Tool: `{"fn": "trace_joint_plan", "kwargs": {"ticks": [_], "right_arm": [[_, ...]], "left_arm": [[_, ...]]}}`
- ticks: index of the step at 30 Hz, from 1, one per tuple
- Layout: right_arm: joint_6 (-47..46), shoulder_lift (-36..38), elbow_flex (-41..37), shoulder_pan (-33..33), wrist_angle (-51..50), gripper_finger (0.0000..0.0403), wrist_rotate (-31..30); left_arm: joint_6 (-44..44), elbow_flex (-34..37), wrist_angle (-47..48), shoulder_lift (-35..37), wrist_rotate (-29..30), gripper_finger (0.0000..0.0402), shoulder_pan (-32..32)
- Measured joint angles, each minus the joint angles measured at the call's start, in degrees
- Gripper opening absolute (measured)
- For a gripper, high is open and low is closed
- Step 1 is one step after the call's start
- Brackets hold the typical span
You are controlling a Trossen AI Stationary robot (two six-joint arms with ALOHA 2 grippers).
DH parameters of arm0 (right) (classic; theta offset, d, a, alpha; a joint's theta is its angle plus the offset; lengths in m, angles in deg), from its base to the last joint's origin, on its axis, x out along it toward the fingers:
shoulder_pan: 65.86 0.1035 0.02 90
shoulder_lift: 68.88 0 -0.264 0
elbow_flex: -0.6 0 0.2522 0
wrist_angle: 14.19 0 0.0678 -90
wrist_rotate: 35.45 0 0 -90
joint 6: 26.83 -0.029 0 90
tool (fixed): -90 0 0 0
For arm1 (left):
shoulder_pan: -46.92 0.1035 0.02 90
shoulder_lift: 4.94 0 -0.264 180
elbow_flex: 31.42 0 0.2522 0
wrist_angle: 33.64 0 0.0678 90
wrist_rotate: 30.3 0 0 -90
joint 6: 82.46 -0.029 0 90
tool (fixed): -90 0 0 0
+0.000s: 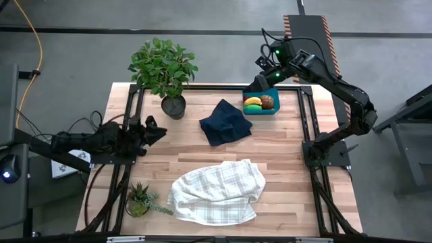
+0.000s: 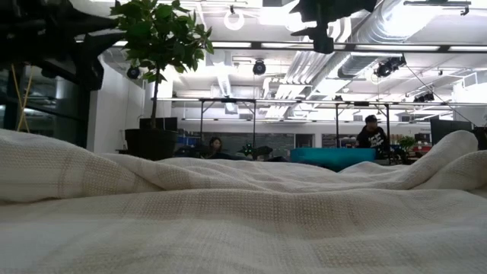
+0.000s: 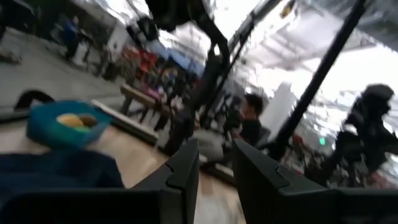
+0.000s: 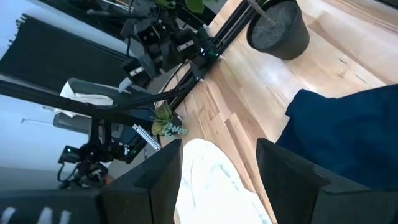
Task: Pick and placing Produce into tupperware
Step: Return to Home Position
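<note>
Presently the tupperware (image 1: 263, 113) sits at the far right of the table (image 1: 290, 175), just beside a crumpled navy cloth (image 1: 226, 121). Inside it lie the yellow banana (image 1: 252, 101), the bright green piece (image 1: 252, 108) and the brown kiwi-like piece (image 1: 268, 102), packed close together (other produce cannot be made out in the high view). The right gripper (image 1: 258, 84) hangs over the box's far left corner, raised off the table; in its wrist view the fingers (image 4: 165, 168) stand well parted with nothing between them. The left gripper (image 1: 160, 132) is raised at the table's left edge, well apart from the box, pointing across the wood toward the cloth. Its fingers (image 3: 183, 171) show a narrow gap and hold nothing. A potted plant (image 1: 164, 67) stands at the far edge left of the cloth, a white checked cloth (image 1: 216, 192) lies bunched near the front, and a small plant (image 1: 138, 200) sits at the front left corner. In the low view the checked cloth fills the foreground, with the teal box wall (image 2: 332, 155) visible beyond it.
</note>
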Motion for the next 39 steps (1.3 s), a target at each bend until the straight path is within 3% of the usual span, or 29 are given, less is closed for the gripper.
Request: {"fn": "trace_joint_plan", "kwargs": {"ticks": [6,13,23,29,33,36,39], "right_arm": [[-3.9,0.0,0.0,-0.1,2.8,0.0197,-0.5],[-13.8,0.8,0.0,0.6,16.5,0.0197,-0.4],[-22.0,9.4,0.0,1.1,28.1,0.0197,-1.9],[-15.5,18.9,0.0,1.3,26.8,0.0197,-5.5],[-5.9,26.1,-1.9,5.2,24.3,0.0197,-13.3],[-1.8,31.9,-8.5,9.7,26.2,0.0197,-18.4],[-2.0,38.1,-19.8,14.4,35.6,0.0197,-21.6]], "left_arm": [[-0.2,0.0,4.7,0.0,-3.7,0.0083,0.0],[0.4,0.0,10.7,0.0,-6.9,0.0083,0.0],[0.9,0.0,12.1,0.0,-6.3,0.0083,0.0],[0.9,0.0,12.2,0.0,-5.5,0.0083,0.0],[0.9,0.0,12.2,0.0,-5.5,0.0083,0.0],[0.9,0.0,12.2,0.0,-5.5,0.0083,0.0],[0.9,0.0,12.2,0.0,-5.5,0.0083,0.0]]}}
